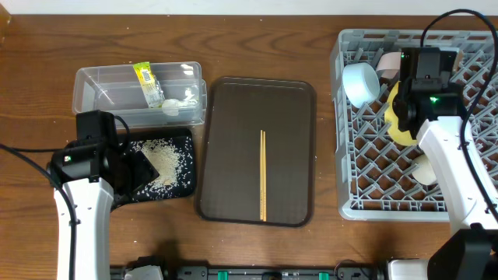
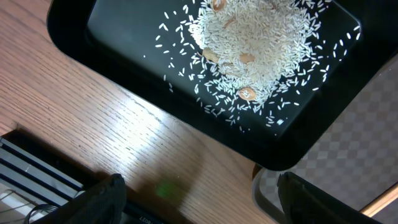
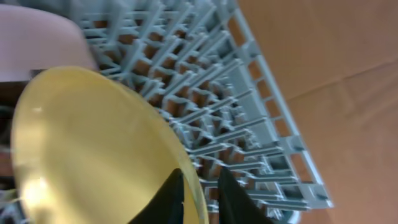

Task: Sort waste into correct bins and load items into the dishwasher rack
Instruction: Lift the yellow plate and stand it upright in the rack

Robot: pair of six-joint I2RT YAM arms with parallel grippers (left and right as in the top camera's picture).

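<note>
The right claw (image 3: 200,198) is letting go of the rim of the yellow plate (image 3: 93,155), one dark finger on each face, and the plate rests on edge in the dishwasher rack (image 1: 366,179). In the overhead view the plate sits near the rack's middle, between the light blue bowl (image 1: 359,83) and the small pale cup (image 1: 426,173), with the pinkish bowl (image 1: 387,61) at the back.

The step in hand looks like releasing the plate. To do it well, keep it upright and draw the opened fingers straight off its rim, clear of the bowls. Back away only once the fingers are free of it on both sides — dragged or tilted, it would likely topple onto the cup or slide flat across the lattice.

The left claw (image 2: 211,196) is spread wide and empty, hanging just off the shallow black tray (image 2: 118,37) where the rice (image 2: 255,43) lies heaped. The snack wrapper (image 1: 148,82) and white scrap (image 1: 173,105) lie in the clear tub (image 1: 101,89). The chopsticks (image 1: 263,175) lie side by side on the brown serving tray (image 1: 226,155) in the middle of the bench (image 1: 47,47) — probably the last pieces to load.
</note>
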